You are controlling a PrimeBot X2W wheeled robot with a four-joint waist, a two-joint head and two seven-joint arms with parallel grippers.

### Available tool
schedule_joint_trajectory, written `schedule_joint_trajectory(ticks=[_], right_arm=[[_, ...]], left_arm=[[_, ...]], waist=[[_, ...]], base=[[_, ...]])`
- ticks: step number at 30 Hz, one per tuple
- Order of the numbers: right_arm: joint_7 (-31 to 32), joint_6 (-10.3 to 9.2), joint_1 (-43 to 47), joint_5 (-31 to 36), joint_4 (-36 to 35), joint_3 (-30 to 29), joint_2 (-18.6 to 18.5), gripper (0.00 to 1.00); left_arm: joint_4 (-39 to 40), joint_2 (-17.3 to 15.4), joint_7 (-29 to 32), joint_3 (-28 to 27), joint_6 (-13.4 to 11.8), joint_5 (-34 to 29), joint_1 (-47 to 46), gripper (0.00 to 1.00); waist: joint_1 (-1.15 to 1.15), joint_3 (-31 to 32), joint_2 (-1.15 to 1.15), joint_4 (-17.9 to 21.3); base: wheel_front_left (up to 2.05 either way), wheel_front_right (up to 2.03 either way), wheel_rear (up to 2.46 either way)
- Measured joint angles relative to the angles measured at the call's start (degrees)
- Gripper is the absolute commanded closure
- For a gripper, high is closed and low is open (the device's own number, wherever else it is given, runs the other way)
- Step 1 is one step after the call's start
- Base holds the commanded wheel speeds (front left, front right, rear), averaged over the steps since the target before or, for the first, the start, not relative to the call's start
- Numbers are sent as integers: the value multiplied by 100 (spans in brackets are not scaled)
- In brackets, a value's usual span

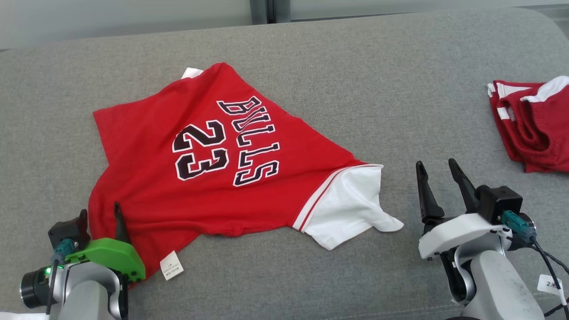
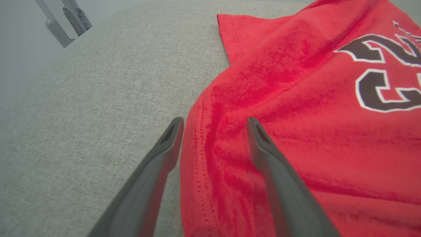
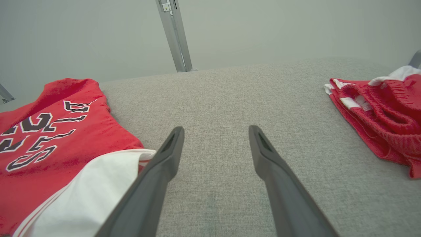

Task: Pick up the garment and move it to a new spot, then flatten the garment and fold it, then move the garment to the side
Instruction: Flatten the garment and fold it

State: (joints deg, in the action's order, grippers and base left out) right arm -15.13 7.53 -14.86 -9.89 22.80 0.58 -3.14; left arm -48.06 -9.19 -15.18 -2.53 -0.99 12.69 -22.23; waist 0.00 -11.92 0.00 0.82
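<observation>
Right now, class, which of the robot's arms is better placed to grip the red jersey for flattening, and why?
Left. The left gripper stands open with its fingers straddling the hem of the jersey. The right gripper stands open over bare grey cushion, beside the white sleeve, apart from it.

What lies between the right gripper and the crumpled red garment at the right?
Bare grey cushion between right gripper and crumpled red garment; the head view shows it.
</observation>
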Motion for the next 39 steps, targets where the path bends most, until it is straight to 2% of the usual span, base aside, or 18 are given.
schedule_joint_trajectory(ticks=[11,17,23,29,31,32,35,39], right_arm=[[0,0,186,-55,108,43,22,0],[0,0,282,-114,134,73,24,0],[0,0,289,-156,136,131,26,0],[0,0,302,-156,136,113,26,0],[0,0,302,-153,149,105,26,0],[0,0,302,-153,158,102,26,0],[0,0,303,-153,169,97,26,0],[0,0,312,-154,172,75,26,0]], left_arm=[[572,331,0,-311,135,-175,759,0],[636,542,0,-270,263,-201,1145,0],[522,621,0,-211,339,24,1381,0],[430,628,0,186,404,628,1416,2],[411,624,-2,307,402,816,1410,75],[403,622,-2,364,392,838,1405,100],[405,626,-2,419,256,872,1394,100],[526,637,0,165,38,689,1397,100]], waist=[[0,434,0,-191],[0,674,0,-300],[0,752,0,-324],[0,728,0,-275],[0,724,0,-264],[0,726,0,-261],[0,741,0,-250],[0,777,0,-246]], base=[[0,0,0],[0,0,0],[0,0,0],[0,0,0],[0,0,0],[0,0,0],[0,0,0],[0,0,0]])
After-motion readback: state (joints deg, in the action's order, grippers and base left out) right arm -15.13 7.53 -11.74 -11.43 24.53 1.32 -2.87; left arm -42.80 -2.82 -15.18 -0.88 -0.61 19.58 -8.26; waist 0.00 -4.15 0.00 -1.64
